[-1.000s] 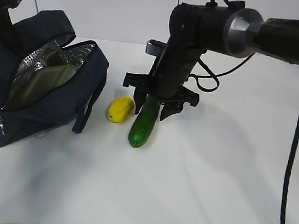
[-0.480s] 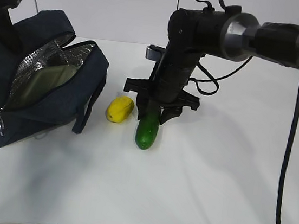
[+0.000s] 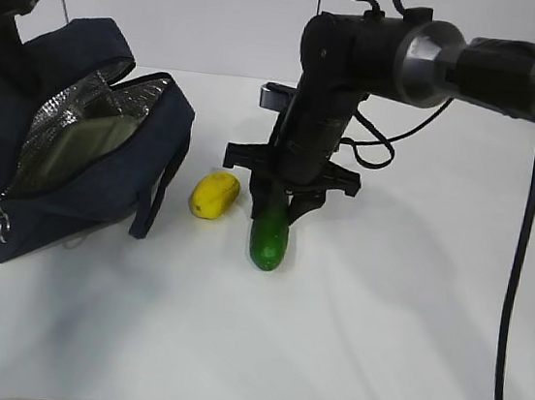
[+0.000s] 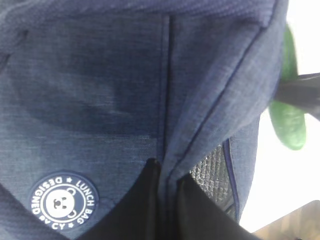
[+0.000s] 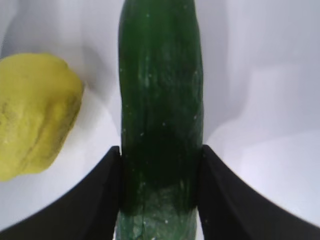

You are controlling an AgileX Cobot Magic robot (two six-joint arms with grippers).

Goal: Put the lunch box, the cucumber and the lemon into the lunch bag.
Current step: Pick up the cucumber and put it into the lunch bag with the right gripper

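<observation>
Cucumber [image 3: 269,236] lies on the white table [image 3: 381,312] in the exterior view, its far end pinched between the fingers of the right gripper [image 3: 280,204], which comes straight down from the arm reaching in from the right. The lemon [image 3: 214,195] rests just left of the cucumber, apart from it. Further left the navy lunch bag [image 3: 77,157] lies tilted with its mouth unzipped, silver lining showing, and the pale green lid of the lunch box [image 3: 84,146] sits inside. From the left wrist camera, the left gripper [image 4: 167,172] is clenched on a fold of the lunch bag's navy fabric near a round bear badge [image 4: 63,200]; a strip of foil lining and the green cucumber show at the right edge. From the right wrist camera, both black fingers [image 5: 107,192] press against the sides of the cucumber, grasping it, with the lemon close on the left but not touching.
</observation>
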